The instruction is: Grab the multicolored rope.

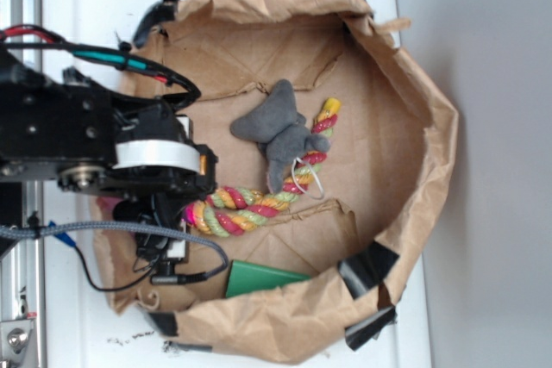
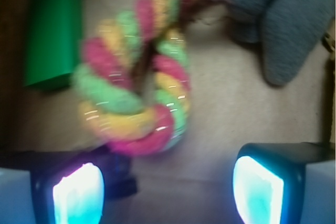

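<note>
The multicolored rope (image 1: 259, 200), twisted red, yellow and pale green, lies on the brown paper bag's floor. It runs from a looped end at the lower left up to the right under the grey plush toy (image 1: 278, 129). In the wrist view the rope's loop (image 2: 134, 82) fills the upper middle, just ahead of my gripper (image 2: 168, 192). My fingers (image 2: 79, 195) stand wide apart with nothing between them. In the exterior view my gripper (image 1: 164, 230) sits just left of the loop, mostly hidden under the arm.
A green block (image 1: 259, 278) lies near the bag's front wall and shows in the wrist view (image 2: 52, 32) at upper left. The paper bag's raised walls (image 1: 423, 152) ring the work area. The arm's cables (image 1: 129, 62) cross the left side.
</note>
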Tool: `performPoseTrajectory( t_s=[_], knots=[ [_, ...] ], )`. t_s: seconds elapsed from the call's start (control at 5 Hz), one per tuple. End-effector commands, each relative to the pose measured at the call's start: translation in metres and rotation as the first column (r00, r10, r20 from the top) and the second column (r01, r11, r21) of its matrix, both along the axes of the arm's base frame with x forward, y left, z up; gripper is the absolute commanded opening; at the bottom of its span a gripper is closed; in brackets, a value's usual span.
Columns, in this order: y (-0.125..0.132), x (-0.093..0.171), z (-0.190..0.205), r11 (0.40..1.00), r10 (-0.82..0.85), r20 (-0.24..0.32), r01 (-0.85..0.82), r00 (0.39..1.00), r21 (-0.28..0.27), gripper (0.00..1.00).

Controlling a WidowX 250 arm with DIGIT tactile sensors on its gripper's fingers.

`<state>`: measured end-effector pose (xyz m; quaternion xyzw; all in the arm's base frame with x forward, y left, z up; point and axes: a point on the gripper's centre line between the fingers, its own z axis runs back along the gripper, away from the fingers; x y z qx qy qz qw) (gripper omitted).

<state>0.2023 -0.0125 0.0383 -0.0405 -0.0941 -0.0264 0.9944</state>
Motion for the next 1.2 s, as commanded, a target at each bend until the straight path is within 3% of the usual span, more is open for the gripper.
performPoseTrajectory(
  t_s=[0.0, 0.2, 1.0],
  knots=[
    [-0.019, 0.021, 0.014, 0.999, 0.034, 0.029, -0.033, 0.999, -0.026, 1.0],
    [-0.021, 0.028, 0.025, 0.998, 0.052, -0.001, -0.052, 0.999, -0.033, 0.0],
    [-0.023, 0.039, 0.05, 0.997, 0.061, -0.036, -0.063, 0.997, -0.051, 0.0]
  ],
)
